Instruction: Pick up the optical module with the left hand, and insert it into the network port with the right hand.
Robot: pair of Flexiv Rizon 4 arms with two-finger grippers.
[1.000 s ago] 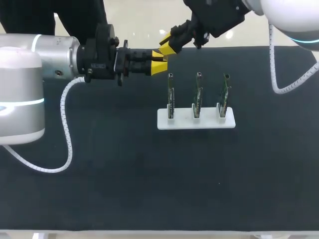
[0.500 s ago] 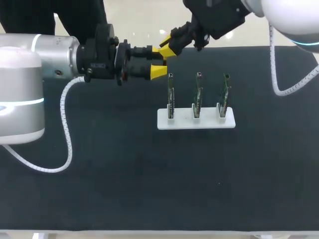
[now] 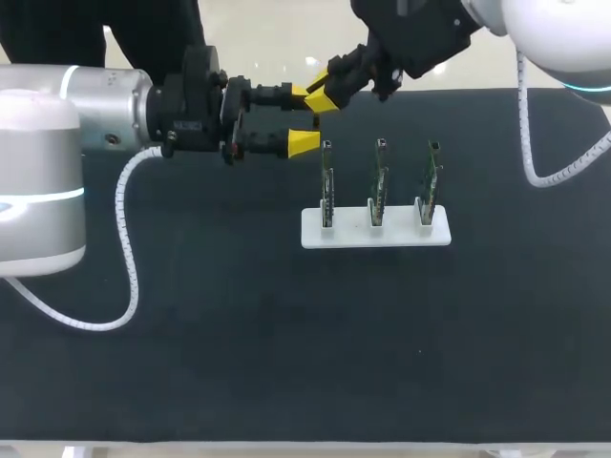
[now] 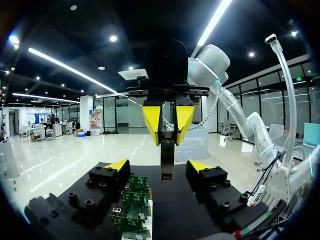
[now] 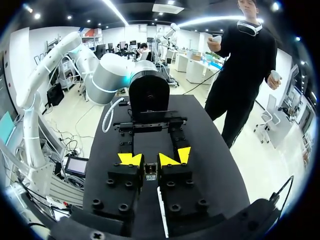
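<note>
The right hand [image 5: 150, 160] is clamped on the optical module [image 5: 150, 171], its yellow tips pressing the slim body from both sides, above the far edge of the bench [image 3: 239, 363]. The left hand [image 4: 159, 165] has its fingers apart on either side of the module, and they appear clear of it.

The left hand should draw straight back before the right one travels, so nothing gets knocked. The module should then be lined up squarely with the network port [image 3: 327, 146], probably the small metal piece on a board's top edge, and pushed in gently along its own length.

Nearer on the bench, a white holder [image 3: 310, 239] carries three circuit boards [image 3: 379, 186] upright in a row. It looks light and could tip under a skewed push.
</note>
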